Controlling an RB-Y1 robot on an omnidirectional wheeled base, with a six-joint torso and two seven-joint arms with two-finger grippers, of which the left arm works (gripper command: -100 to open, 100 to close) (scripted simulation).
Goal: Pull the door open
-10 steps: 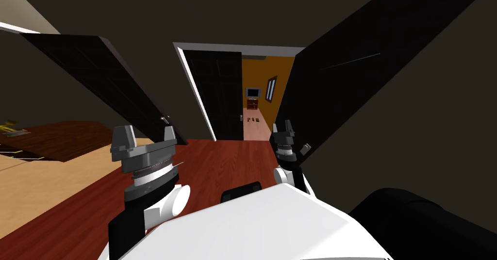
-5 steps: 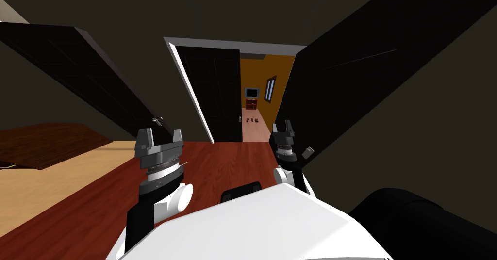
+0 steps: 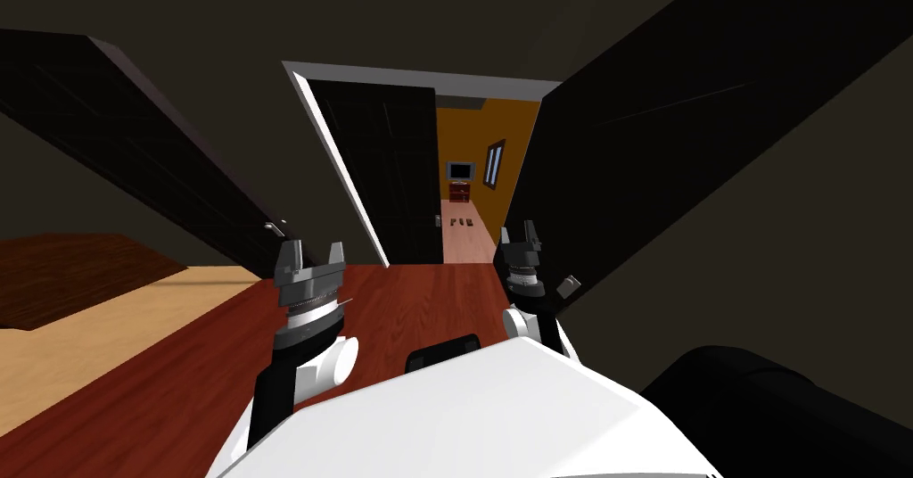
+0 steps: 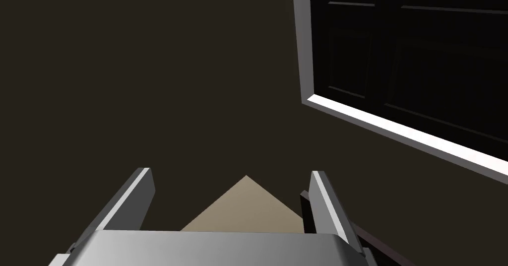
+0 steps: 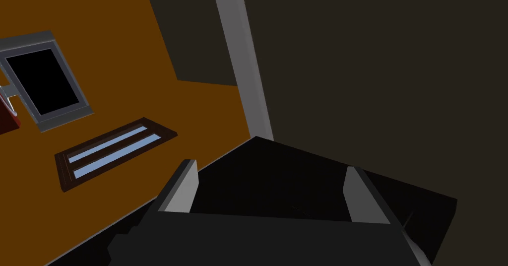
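Left claw [image 3: 312, 251] spread, well short of the handle [image 3: 275, 228] on the left door [image 3: 152, 152]; right claw [image 3: 521, 230] spread too, beside the right door [image 3: 678, 143].

The left gripper [image 3: 310, 256] and the right gripper [image 3: 520, 232] have two grey blade fingers [image 4: 139, 198], a ribbed dark wrist [image 3: 306, 305] with white band, and a white round joint [image 3: 328, 364] at 6 o'clock.

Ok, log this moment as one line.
left pincer: open, empty, away from door handle | dark door: handle ungripped | right pincer: open, empty
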